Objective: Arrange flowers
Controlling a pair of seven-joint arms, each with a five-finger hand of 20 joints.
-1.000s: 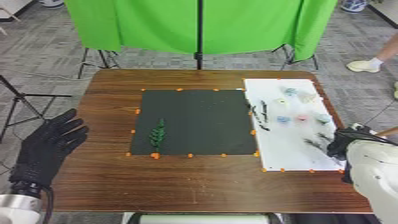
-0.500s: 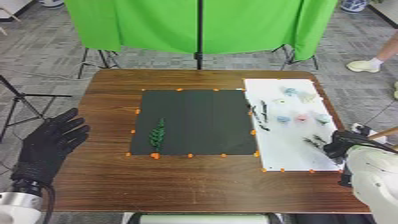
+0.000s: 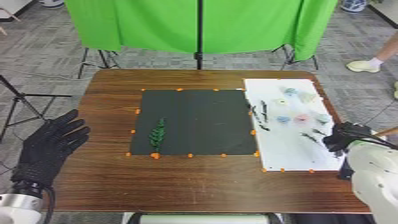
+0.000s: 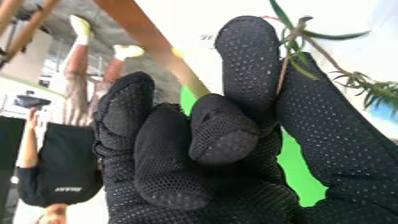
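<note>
Right robot hand (image 3: 342, 140): held at the outer edge of the white sheet, palm side and bent fingers seen in the wrist view; a thin stem is pinched between forefinger and thumb.
Green sprig (image 4: 380, 90): gripped by its stem, with its leaves spread out past the fingertips.
Small dark sprigs (image 3: 308, 137): seen just beside the right hand, on its inner side; which one is gripped cannot be told.
Flower heads (image 3: 302, 118): laid on the sheet ahead and to the left of the right hand, in blue, pink and pale yellow.
Dark stems (image 3: 265, 111): placed farther left of that hand, near the black mat.
White sheet (image 3: 289, 155): spread beside the right hand.
Black mat (image 3: 200, 120): set between the two hands.
Leafy branch (image 3: 157, 135): laid upright on the mat, nearer to the left hand.
Left robot hand (image 3: 51, 142): held open by the left side of the desk (image 3: 178, 185), fingers loosely extended.
</note>
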